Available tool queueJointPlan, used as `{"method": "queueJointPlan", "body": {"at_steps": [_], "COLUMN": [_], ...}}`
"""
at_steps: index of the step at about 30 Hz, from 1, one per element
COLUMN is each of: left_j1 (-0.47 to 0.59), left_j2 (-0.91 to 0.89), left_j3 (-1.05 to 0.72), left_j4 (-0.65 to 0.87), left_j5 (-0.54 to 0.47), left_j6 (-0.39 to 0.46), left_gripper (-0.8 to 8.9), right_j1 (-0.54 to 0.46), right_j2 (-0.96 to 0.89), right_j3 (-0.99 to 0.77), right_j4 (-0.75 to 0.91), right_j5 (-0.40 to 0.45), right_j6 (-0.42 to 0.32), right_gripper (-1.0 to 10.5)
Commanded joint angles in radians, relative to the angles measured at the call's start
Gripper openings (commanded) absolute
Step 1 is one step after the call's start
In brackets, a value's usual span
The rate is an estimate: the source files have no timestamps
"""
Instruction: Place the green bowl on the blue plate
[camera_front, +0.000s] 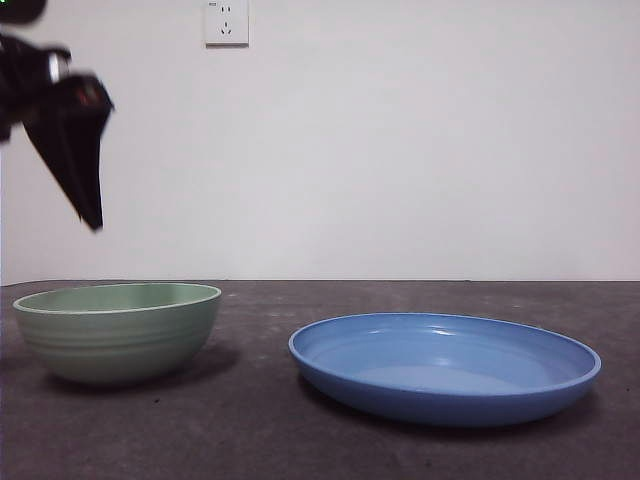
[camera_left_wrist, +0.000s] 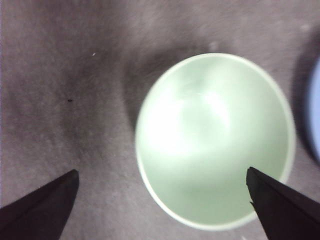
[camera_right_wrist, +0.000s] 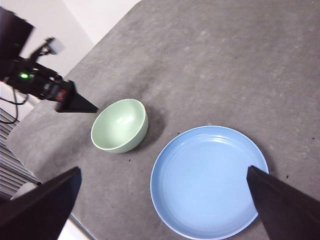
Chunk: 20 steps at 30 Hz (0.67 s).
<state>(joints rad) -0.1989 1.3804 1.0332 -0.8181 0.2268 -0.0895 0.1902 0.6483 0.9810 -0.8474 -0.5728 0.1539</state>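
Two vessels rest apart on the table (camera_front: 250, 440): green bowl (camera_front: 118, 330) left, blue plate (camera_front: 445, 366) right. Left gripper (camera_front: 90, 215) hovers above the bowl, jaws spread, empty; a thin-rim pinch may slip. Right gripper (camera_right_wrist: 160, 210) waits, released.

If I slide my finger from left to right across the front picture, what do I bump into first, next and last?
Left end effector hanging up high → green bowl on the table → blue plate on the table.
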Motion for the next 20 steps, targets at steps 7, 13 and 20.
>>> {"method": "queueJointPlan", "body": {"at_steps": [7, 13, 20], "left_j1": [0.009, 0.009, 0.009], "left_j2": [0.183, 0.228, 0.228], "left_j3": [0.023, 0.023, 0.023], "left_j4": [0.102, 0.120, 0.124], "left_j5": [-0.002, -0.002, -0.002], "left_j6": [0.021, 0.018, 0.018], "left_gripper": [6.15, 4.36, 0.75], "right_j1": [0.005, 0.005, 0.005], "right_j2": [0.003, 0.003, 0.003], "right_j3": [0.018, 0.018, 0.018], "right_j4": [0.008, 0.008, 0.008], "right_j5": [-0.003, -0.003, -0.003], "right_j6": [0.003, 0.003, 0.003], "right_gripper": [6.7, 6.7, 6.7]}}
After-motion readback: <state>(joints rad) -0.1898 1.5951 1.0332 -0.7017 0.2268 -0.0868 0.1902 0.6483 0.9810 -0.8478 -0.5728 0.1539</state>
